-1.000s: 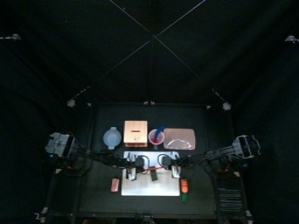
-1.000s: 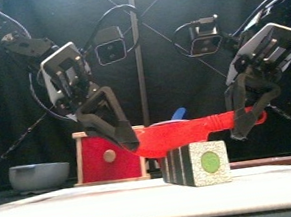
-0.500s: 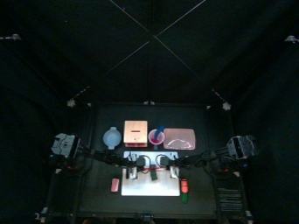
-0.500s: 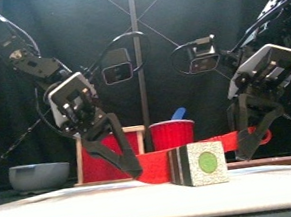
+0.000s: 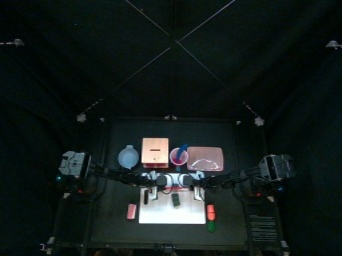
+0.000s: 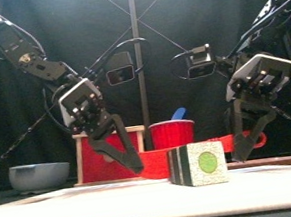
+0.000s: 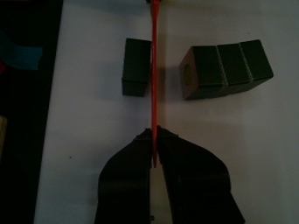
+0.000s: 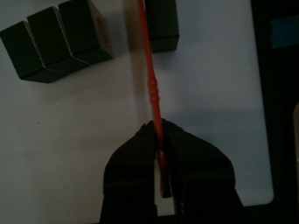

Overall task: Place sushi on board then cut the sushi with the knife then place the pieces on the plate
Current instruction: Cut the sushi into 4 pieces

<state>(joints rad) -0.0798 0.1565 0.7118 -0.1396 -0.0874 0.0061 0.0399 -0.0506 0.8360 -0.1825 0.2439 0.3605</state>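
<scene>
Well, both grippers have hold of the same red knife (image 7: 153,79). The left gripper (image 7: 153,144) is clenched on one end and the right gripper (image 8: 162,131) is pinched tight on the other. The blade runs straight out from each pair of jaws and down the gap in the sushi roll (image 6: 199,163). It sits just beside the single block (image 7: 135,66), with the three blocks (image 7: 222,68) that are joined together on its far side. Whether the blade touches the single block I cannot tell.

The roll sits on the white board (image 5: 174,222), near the middle. Its blocks are dark green and squarish, and from the front the end face is pale with a round green centre.

The two arms come down steeply from either side and lean in towards each other. Their jaws are low over the board, just behind the roll as seen from the front.

Behind them stand the pink tray (image 5: 205,157), a red cup (image 6: 173,134) with a blue knife (image 6: 179,114) in it, the wooden box (image 6: 107,156) and the blue-grey bowl (image 6: 38,175).
</scene>
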